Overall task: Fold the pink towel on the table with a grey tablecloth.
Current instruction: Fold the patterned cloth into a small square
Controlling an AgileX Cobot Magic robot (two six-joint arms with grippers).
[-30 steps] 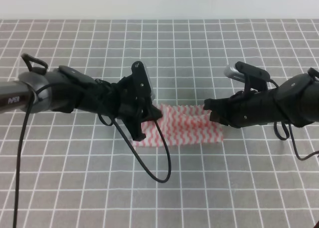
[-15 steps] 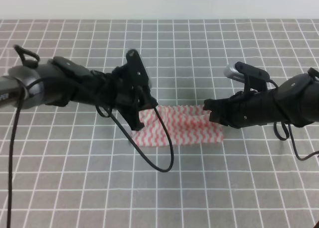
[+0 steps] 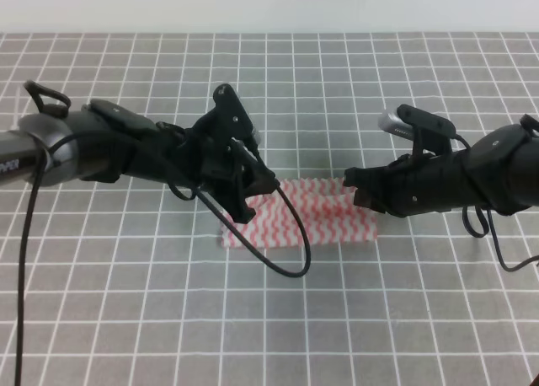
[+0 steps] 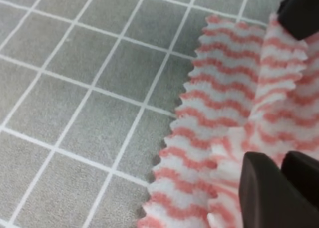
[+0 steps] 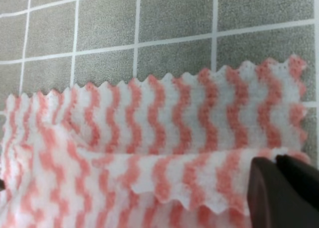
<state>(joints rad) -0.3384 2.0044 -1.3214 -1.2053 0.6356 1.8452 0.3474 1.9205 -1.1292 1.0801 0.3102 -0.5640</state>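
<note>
both grippers, left [image 3: 253, 202] and right [image 3: 352, 186], are clamped on opposite ends of the pink towel [image 3: 307, 222], lifting a layer off the grey tablecloth [image 3: 379, 318], apparently to fold it

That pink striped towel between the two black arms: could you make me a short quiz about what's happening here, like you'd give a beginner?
1. True or false: the pink towel lies on a grey cloth with white grid lines.
2. Which gripper pinches the towel's edge?
A. only the left gripper
B. only the right gripper
C. both
3. Fill in: in the right wrist view, a lifted towel edge lies over the ___ layer of the same towel.

Key:
1. True; that is the table with a grey tablecloth.
2. C; each wrist view shows fingers closed on cloth.
3. lower
</note>
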